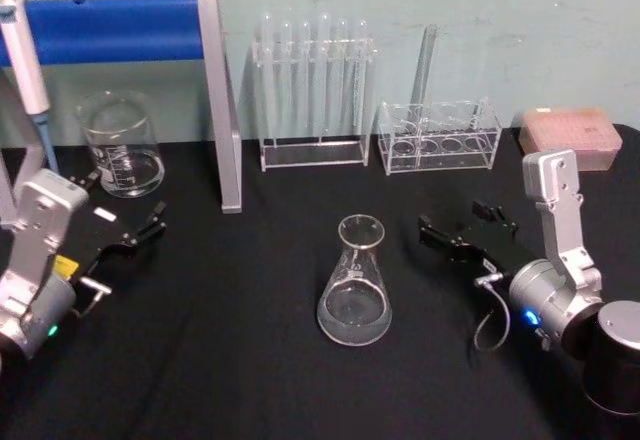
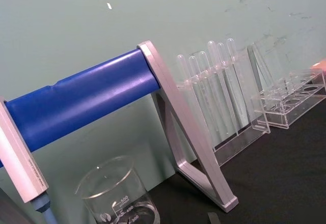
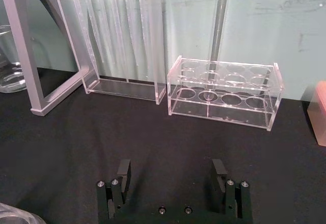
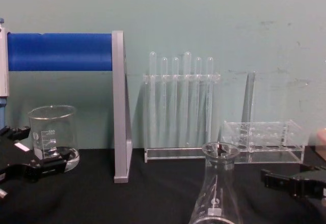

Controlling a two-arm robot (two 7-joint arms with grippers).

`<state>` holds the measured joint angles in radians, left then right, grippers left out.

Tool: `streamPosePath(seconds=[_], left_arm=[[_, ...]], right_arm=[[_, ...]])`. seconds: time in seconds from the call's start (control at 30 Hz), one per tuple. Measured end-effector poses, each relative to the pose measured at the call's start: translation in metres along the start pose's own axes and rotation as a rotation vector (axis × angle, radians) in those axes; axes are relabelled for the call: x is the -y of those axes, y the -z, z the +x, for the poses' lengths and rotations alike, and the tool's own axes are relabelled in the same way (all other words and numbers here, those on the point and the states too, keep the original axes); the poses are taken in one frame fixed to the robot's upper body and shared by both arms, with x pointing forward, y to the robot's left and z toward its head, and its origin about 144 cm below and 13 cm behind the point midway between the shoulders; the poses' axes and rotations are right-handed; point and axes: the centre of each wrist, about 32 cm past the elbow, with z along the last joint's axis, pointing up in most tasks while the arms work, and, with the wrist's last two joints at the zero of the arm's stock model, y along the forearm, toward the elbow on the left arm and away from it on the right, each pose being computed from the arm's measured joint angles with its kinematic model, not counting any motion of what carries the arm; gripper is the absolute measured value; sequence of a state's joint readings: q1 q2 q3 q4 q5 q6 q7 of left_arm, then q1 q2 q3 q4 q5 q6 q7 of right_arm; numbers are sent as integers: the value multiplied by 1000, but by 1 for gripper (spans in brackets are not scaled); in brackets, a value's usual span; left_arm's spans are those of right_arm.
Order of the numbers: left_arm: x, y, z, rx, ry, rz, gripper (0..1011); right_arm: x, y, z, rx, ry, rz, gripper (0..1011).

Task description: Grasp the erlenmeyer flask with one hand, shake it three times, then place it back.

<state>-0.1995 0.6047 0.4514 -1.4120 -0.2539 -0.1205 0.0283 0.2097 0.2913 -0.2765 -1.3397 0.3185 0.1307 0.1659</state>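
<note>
The erlenmeyer flask [image 1: 355, 285] stands upright on the black table, centre front, clear glass with small white marks; it rises low in the chest view [image 4: 216, 191], and its rim edge [image 3: 12, 215] shows in the right wrist view. My right gripper [image 1: 468, 223] hovers just right of the flask, apart from it, fingers spread with nothing between them [image 3: 171, 170]. My left gripper [image 1: 150, 222] rests open at the table's left, far from the flask and in front of the beaker.
A glass beaker [image 1: 120, 145] stands back left beside a blue-barred grey stand [image 1: 225, 110]. Behind the flask are a rack of test tubes [image 1: 315, 90] and a low clear rack [image 1: 440, 138] holding one tube. A pink box [image 1: 570, 135] sits back right.
</note>
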Motion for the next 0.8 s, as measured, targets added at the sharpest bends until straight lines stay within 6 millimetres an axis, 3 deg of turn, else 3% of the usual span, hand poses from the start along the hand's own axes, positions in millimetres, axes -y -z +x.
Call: streamPosePath(seconds=[0.8], left_arm=[[0,0,0,0,0,0,1001]], right_arm=[[0,0,0,1,-1,3,1003]])
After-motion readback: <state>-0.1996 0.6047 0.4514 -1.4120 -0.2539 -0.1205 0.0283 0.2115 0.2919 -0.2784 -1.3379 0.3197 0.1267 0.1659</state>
